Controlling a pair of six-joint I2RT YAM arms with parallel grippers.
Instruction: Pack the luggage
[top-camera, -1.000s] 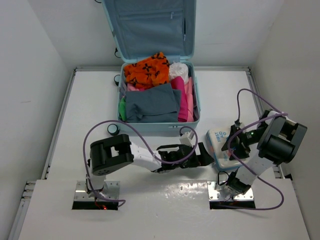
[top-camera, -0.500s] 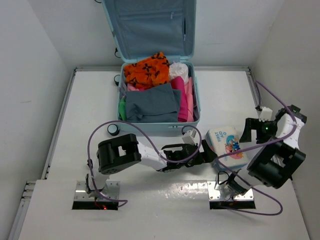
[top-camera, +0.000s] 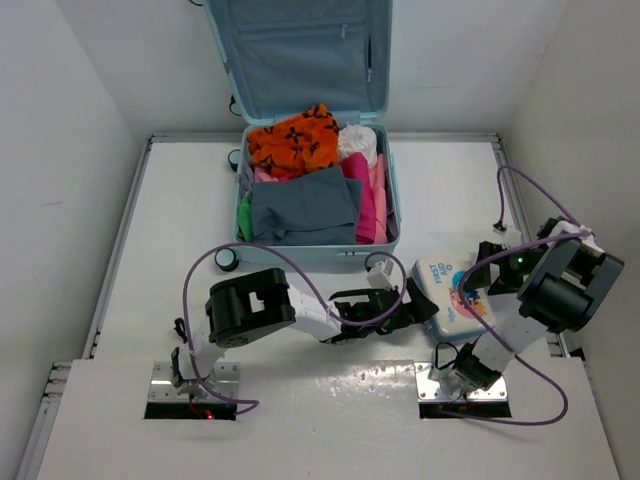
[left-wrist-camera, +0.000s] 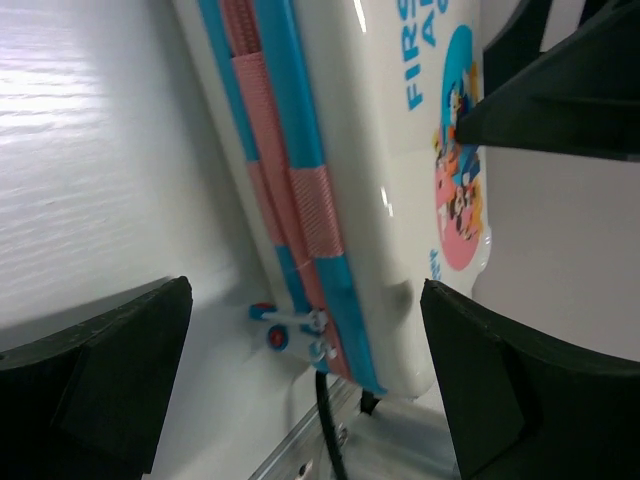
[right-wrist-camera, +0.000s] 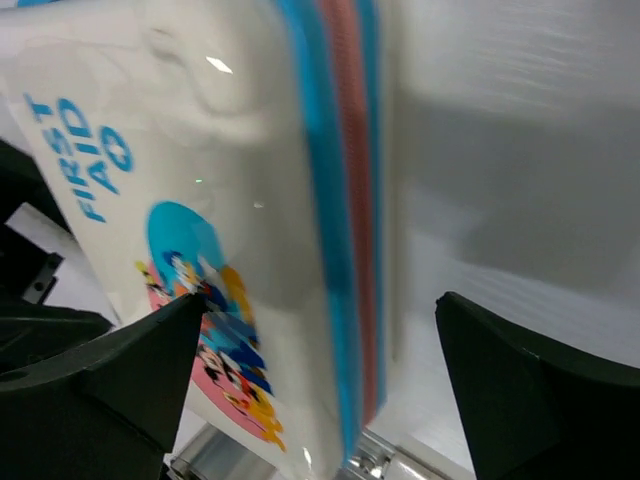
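The luggage (top-camera: 318, 215) is a pale aqua suitcase lying open at the table's far middle, its lid (top-camera: 300, 50) leaning back and its base full of folded clothes. A white-and-blue first-aid box (top-camera: 452, 295) lies at the near right. My left gripper (top-camera: 412, 308) reaches across to the box's left side, open, with the box's zipped edge (left-wrist-camera: 300, 200) between its jaws (left-wrist-camera: 305, 300). My right gripper (top-camera: 483, 278) is open at the box's right side, and its jaws (right-wrist-camera: 322, 300) straddle the box's edge (right-wrist-camera: 330, 200). Neither is closed on it.
The clothes include an orange patterned piece (top-camera: 295, 140), a grey piece (top-camera: 303, 205), pink pieces (top-camera: 365, 200) and a white roll (top-camera: 357, 143). A black wheel (top-camera: 227, 258) sits at the suitcase's near left corner. White walls close in the table on the left, right and back.
My right arm swung out to the right, away from the box, then came back to its right side. My left gripper slid further right, up against the box.
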